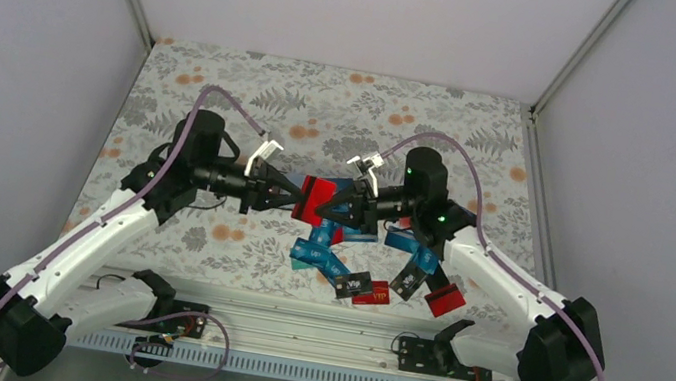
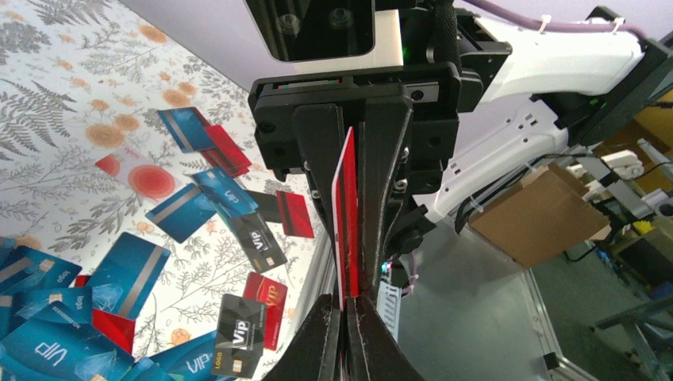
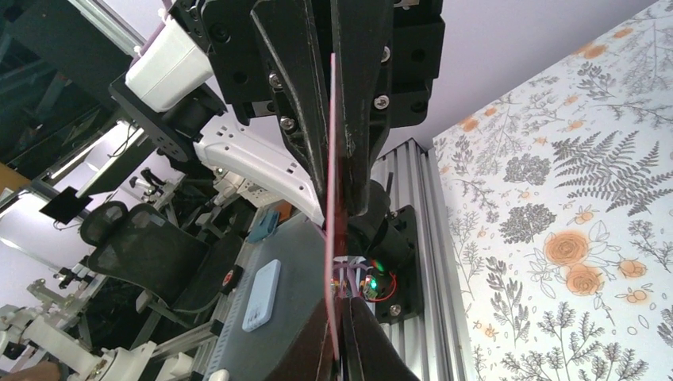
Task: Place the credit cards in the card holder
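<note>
So far: no card seen lodged in the card holder, so nothing visibly finished.
Left gripper (image 1: 293, 195): clenched on the red card (image 1: 316, 199), pinching it from the left side of the top view, mid-frame.
Right gripper (image 1: 341, 208): clamped on the same red card from the opposite side, tips facing the left one's.
Red card: lifted clear of the table (image 1: 227, 93), seen edge-on in both wrist views, bridging the two pairs of fingers.
Loose credit cards (image 1: 348, 265): scattered at lower centre of the top view, mostly blue, a few red and black, lying flat on the floral table.
Card holder: not picked out with certainty; hard to tell from the black cards in the heap.
Left to do: by the look of it nearly everything, with one card in hand and the heap waiting.
</note>
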Robot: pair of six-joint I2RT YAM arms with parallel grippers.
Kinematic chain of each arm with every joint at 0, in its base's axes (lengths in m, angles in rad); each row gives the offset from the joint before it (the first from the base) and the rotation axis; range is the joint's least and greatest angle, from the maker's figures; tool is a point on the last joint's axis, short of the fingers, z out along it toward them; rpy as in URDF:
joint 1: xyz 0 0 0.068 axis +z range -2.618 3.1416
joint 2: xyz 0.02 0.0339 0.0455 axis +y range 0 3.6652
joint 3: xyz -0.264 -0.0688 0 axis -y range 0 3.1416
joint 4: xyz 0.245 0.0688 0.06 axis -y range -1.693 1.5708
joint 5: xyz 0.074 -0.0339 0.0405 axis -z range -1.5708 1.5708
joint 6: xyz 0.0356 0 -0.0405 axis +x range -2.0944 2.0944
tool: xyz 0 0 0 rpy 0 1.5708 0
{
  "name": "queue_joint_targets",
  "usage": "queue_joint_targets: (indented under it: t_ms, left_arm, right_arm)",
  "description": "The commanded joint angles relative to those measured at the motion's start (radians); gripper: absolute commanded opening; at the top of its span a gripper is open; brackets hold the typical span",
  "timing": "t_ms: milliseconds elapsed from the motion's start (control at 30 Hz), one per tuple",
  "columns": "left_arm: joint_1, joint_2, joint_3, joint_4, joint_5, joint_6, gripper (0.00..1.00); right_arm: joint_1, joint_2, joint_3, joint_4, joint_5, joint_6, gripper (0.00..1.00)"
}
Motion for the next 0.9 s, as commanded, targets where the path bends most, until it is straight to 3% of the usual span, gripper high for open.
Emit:
queue_joint_targets:
  t_ms: [0,133,333,533,867]
  left_arm:
    - [0.003,0.025,-0.008,0.026,-0.029,-0.016,0.02]
    - [0.003,0.027,-0.016,0.057,-0.055,-0.047,0.02]
    - [0.025,0.024,-0.013,0.032,-0.139,-0.052,0.02]
    - [0.123,0.018,-0.026,-0.005,-0.277,-0.056,0.02]
    - [0.224,-0.023,-0.114,0.002,-0.616,-0.127,0.02]
  right_arm:
    - [0.018,0.018,0.054,-0.005,0.01,-0.039,0.04]
    - [0.018,0.049,0.073,-0.049,0.033,-0.052,0.08]
    - [0.013,0.065,0.084,-0.114,0.127,-0.067,0.55]
    - [-0.028,0.11,0.086,-0.19,0.278,-0.076,0.74]
    - [-0.037,0.2,0.099,-0.225,0.353,-0.089,0.78]
